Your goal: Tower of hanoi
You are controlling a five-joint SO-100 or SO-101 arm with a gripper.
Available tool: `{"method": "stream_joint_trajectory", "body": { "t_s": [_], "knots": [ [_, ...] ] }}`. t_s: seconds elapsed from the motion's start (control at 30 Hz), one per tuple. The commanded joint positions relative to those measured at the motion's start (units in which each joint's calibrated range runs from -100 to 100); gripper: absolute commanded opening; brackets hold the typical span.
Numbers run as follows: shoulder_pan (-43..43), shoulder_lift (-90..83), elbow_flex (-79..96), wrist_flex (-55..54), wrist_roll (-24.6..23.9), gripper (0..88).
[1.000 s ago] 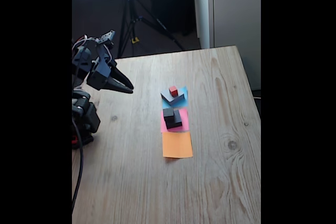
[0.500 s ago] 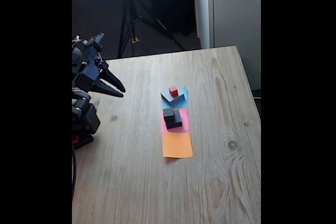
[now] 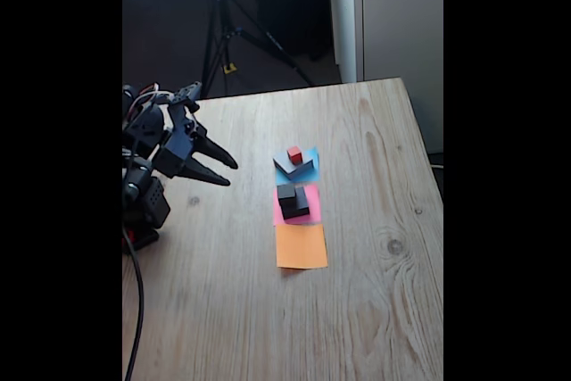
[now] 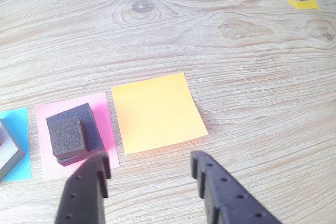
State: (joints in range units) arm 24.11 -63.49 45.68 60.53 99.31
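Wooden tabletop (image 3: 357, 292), visible grain; hand (image 4: 149, 167) released, empty, near small dark grey foam block (image 4: 66, 135) atop black block (image 4: 93, 129).

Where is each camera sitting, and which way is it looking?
Fixed view: it stands high beside the table, looking down along the wooden table; the arm shows at the left, its gripper open in the air.
Wrist view: it rides on the arm, looking down past the gripper at the orange paper.
Both show the orange paper, the pink paper, and the small dark grey block stacked on the black block.
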Motion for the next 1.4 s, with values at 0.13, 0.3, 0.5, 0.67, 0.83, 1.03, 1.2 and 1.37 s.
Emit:
{"method": "stream_joint_trajectory", "body": {
  "t_s": [0.13, 0.3, 0.5, 0.67, 0.83, 1.03, 1.2, 1.37],
  "knots": [
    [-1.42, 1.26, 11.78, -16.78, 0.69, 20.7],
    [-1.5, 5.2, 22.51, -34.91, 0.69, 25.5],
    [-3.01, 12.01, 32.32, -57.41, 0.69, 28.6],
    [-5.51, 17.46, 38.05, -72.95, 0.69, 30.4],
    [-8.36, 21.78, 42.87, -83.88, 0.69, 32.3],
    [-11.61, 27.0, 49.23, -96.67, 0.69, 32.5],
    [-12.62, 31.54, 49.42, -101.12, 0.69, 33.9],
    [-12.78, 38.81, 47.78, -106.38, 0.69, 33.8]
  ]
}}
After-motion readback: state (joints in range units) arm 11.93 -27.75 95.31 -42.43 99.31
